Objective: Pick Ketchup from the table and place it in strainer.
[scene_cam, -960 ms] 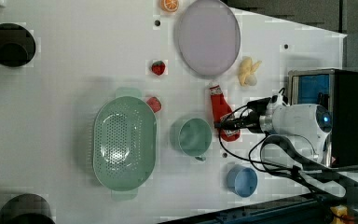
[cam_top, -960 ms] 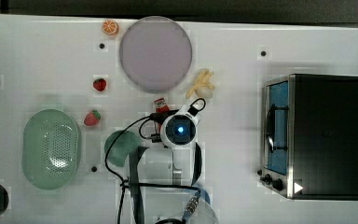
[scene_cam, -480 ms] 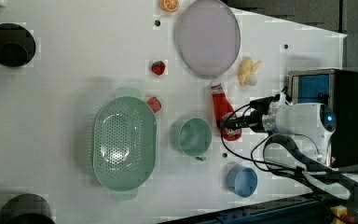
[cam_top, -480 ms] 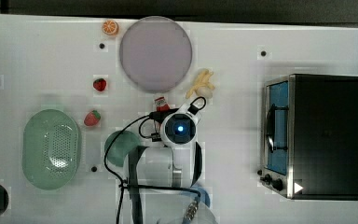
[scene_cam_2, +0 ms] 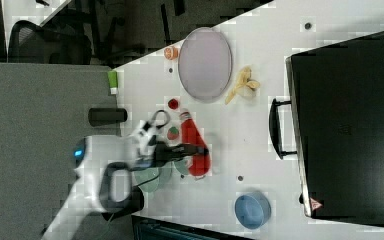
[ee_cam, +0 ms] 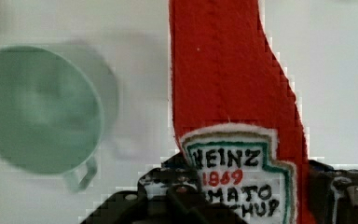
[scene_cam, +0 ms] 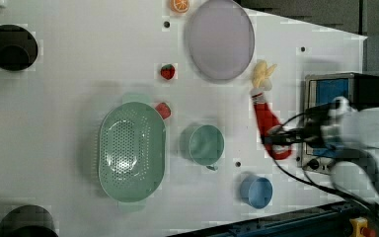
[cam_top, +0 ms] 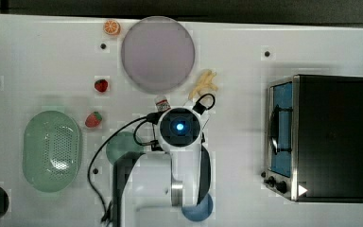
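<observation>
Gripper [scene_cam: 276, 143] clamped across the label end of the ketchup [scene_cam: 269, 123]; fingers [ee_cam: 345, 189] pressed to either side of the stitched label in the wrist view. Red neck and white cap jutting out ahead of the hand. Soft, felt-like body, likely to sag or twist in the grip. Cannot tell from these views whether fully clear of the table [scene_cam: 69, 98].

Step in hand, by judgement: lift done or nearly so, carry to the strainer [scene_cam: 132, 150] next.

Strainer well away from the hand, beyond the green mug [scene_cam: 206, 144], which sits between hand and strainer. Strawberry [scene_cam: 163, 109] just beside the strainer's near rim, off to the cap side of the hand's path. Blue cup [scene_cam: 256, 191] near the hand on the opposite side.

To do it well:
- Hold the clamp firm; no loosening mid-carry.
- Raise enough for the drooping neck to pass over the mug rim and the strainer wall.
- Travel straight across, smoothly, to avoid swinging the long free end.
- Stop over the middle of the perforated floor, not the rim.
- Lower before letting go, so as to lay the bottle inside, not drop it onto the edge.

Risk: neck catching the mug or rim; bottle ending half out.
</observation>
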